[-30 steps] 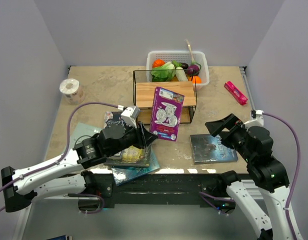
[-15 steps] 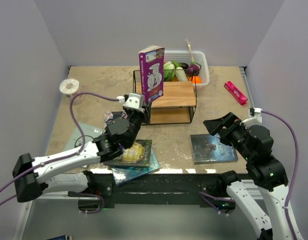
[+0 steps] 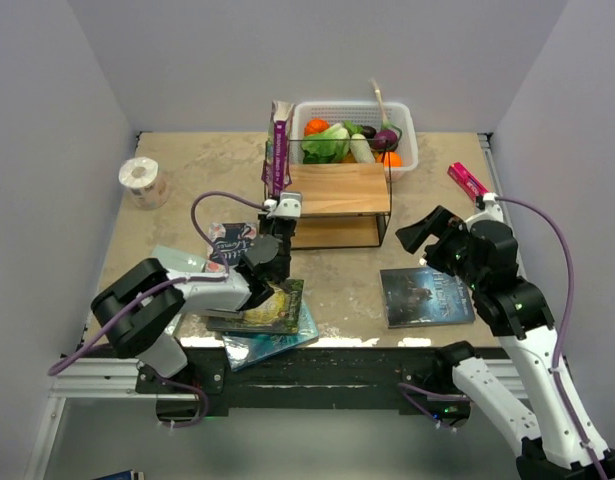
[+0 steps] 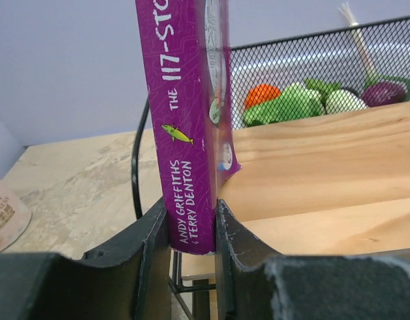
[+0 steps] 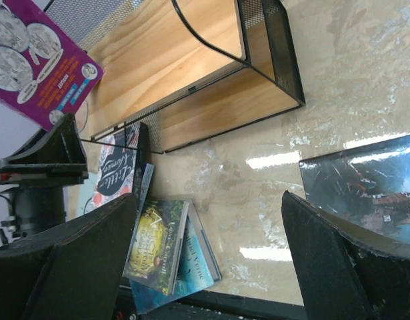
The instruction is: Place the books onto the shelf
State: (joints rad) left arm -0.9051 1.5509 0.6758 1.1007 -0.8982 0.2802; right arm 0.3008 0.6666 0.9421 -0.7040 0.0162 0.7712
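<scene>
The purple book (image 3: pixel 278 150) stands upright at the left end of the shelf (image 3: pixel 337 190), spine toward the wrist camera (image 4: pixel 188 133). My left gripper (image 3: pixel 278 203) (image 4: pixel 191 233) is shut on its lower end, a finger on each cover. Whether the book rests on the top board (image 4: pixel 325 167) I cannot tell. My right gripper (image 3: pixel 424 238) (image 5: pixel 211 247) hangs open and empty above the table, right of the shelf (image 5: pixel 191 73). A green-gold book (image 3: pixel 267 305) (image 5: pixel 155 247) lies on a teal one (image 3: pixel 277 342) (image 5: pixel 195 270). A dark blue-grey book (image 3: pixel 427 295) (image 5: pixel 371 180) lies flat at the right.
A white basket (image 3: pixel 407 135) of vegetables stands behind the shelf. A pink oblong (image 3: pixel 470 185) lies at the far right, a tape roll (image 3: pixel 142 180) at the far left. A dark book with white lettering (image 3: pixel 227 240) (image 5: pixel 118 170) lies under my left arm.
My left arm has swung the purple book up from a tilt in front of the shelf to upright at its left end. The right gripper has shifted a little.
</scene>
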